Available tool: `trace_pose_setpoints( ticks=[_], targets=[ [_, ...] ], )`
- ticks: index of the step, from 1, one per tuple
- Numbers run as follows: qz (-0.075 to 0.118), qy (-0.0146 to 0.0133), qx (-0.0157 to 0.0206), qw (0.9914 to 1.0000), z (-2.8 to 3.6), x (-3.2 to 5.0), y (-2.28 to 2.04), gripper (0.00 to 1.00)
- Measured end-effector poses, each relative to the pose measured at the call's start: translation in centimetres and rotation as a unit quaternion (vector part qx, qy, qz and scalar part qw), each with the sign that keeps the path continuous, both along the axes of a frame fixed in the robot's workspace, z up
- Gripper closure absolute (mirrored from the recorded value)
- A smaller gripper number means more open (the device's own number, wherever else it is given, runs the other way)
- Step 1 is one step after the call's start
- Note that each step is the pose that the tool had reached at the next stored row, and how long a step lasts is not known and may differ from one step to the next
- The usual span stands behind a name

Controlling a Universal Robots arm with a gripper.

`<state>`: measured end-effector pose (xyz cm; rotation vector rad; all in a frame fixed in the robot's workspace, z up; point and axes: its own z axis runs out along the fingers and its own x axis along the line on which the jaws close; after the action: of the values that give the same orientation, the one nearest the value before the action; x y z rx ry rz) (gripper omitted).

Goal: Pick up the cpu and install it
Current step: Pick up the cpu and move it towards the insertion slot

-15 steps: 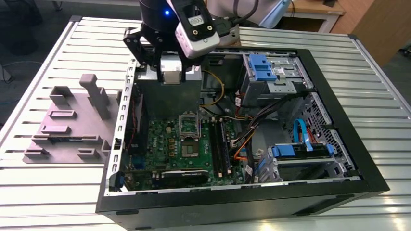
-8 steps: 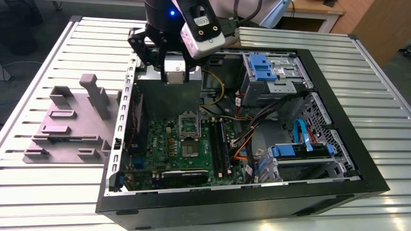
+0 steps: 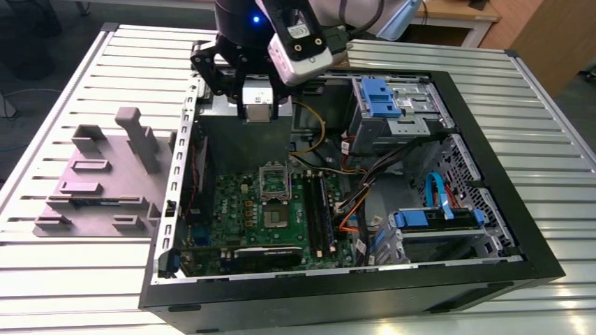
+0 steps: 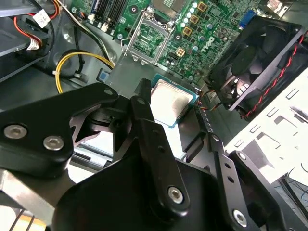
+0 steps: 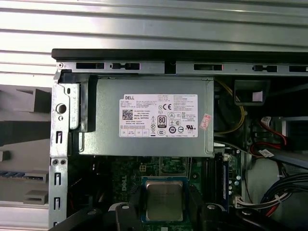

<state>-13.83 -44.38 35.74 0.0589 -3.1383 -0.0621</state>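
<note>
- Exterior view: the hand (image 3: pixel 258 98) hangs over the open case (image 3: pixel 484 230), at its power-supply end. The case lies on the ribbed surface (image 3: pixel 93 279).
- Second wrist view: the fingers (image 4: pixel 142 103) grip the cpu (image 4: pixel 169 102) by its edges, in the air, apart from the socket (image 4: pixel 150 41).
- First wrist view: the cpu (image 5: pixel 164 199) sits clamped between the fingers, over the motherboard (image 5: pixel 125 175), beside the power supply (image 5: pixel 149 118).
</note>
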Motion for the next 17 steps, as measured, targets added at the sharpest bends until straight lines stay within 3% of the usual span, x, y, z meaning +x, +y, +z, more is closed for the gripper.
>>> trace_pose_setpoints(
  ticks=[10,17],
  targets=[
    [0.0,0.0,-0.0001,1.0,0.0,0.18,0.0,0.53],
    [0.0,0.0,-0.0012,1.0,0.0,0.19,-0.3,0.53]
  ],
)
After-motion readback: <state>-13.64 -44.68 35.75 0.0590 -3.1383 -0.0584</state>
